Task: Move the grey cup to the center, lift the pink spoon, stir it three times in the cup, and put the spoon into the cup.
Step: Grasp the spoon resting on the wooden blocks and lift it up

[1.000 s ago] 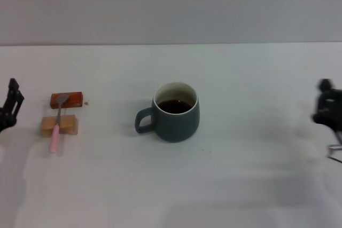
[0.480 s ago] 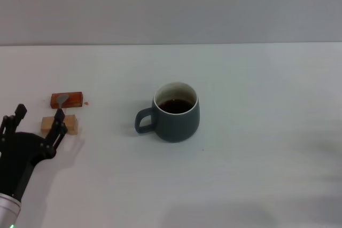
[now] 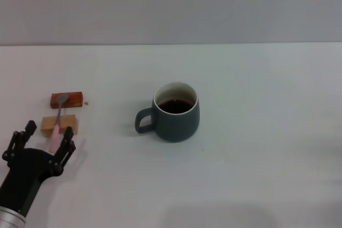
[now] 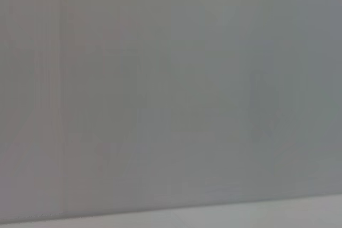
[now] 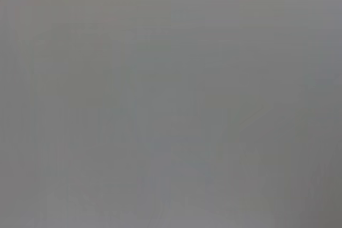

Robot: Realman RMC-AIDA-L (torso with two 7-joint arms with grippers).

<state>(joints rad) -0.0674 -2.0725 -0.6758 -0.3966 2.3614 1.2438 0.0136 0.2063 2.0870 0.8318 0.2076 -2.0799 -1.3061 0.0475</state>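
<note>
The grey cup (image 3: 176,112) stands upright at the table's middle, its handle toward the left, with dark liquid inside. The pink spoon (image 3: 56,122) lies across two small blocks at the left, its metal bowl on the reddish-brown block and its pink handle over the light wooden block. My left gripper (image 3: 49,134) is open just in front of the spoon's handle end, one finger on each side of the handle tip. It holds nothing. My right gripper is out of view. The right wrist view shows only blank grey; the left also shows a strip of white table along the bottom.
The reddish-brown block (image 3: 67,100) and the light wooden block (image 3: 60,125) sit close together at the left. The white table (image 3: 256,158) stretches wide around the cup. A grey wall stands behind.
My left gripper has moved in from the left edge to the spoon's handle end. My right gripper has left the view on the right. The cup and spoon have not moved.
</note>
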